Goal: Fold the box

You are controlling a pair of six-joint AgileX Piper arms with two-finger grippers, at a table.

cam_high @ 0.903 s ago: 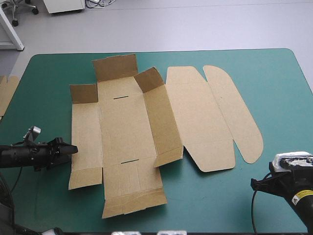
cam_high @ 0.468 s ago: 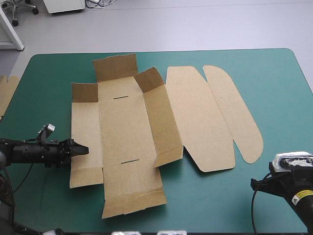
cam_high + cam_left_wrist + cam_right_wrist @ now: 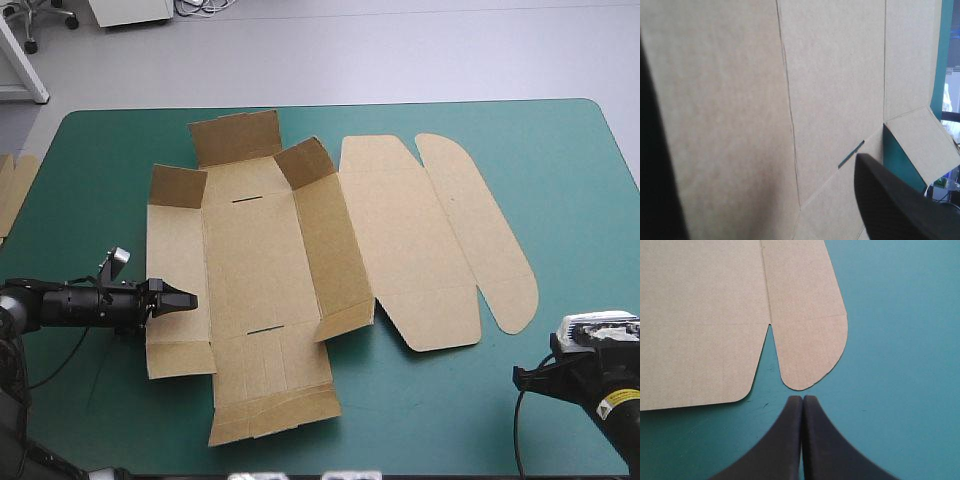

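The brown box (image 3: 255,270) lies spread open as a cut sheet in the middle of the teal-green cover. Its far end flap and two corner flaps are tilted up, and the right side wall (image 3: 335,250) stands partly raised. The lid and its rounded flap (image 3: 480,230) lie flat to the right. My left gripper (image 3: 180,299) reaches in low from the left, over the left side panel. It is open; one black finger (image 3: 895,205) shows against the board (image 3: 740,100) near a slot (image 3: 851,154). My right gripper (image 3: 802,399) is shut and rests just short of the rounded flap's near tip (image 3: 805,360).
More brown board (image 3: 12,190) pokes in at the table's left edge. Bare teal-green cover (image 3: 570,180) lies right of the lid and along the near edge around the right arm (image 3: 590,385).
My left gripper has slid right, from beside the box onto its left side panel. That panel and its corner flaps have shifted slightly. The right arm has not moved.
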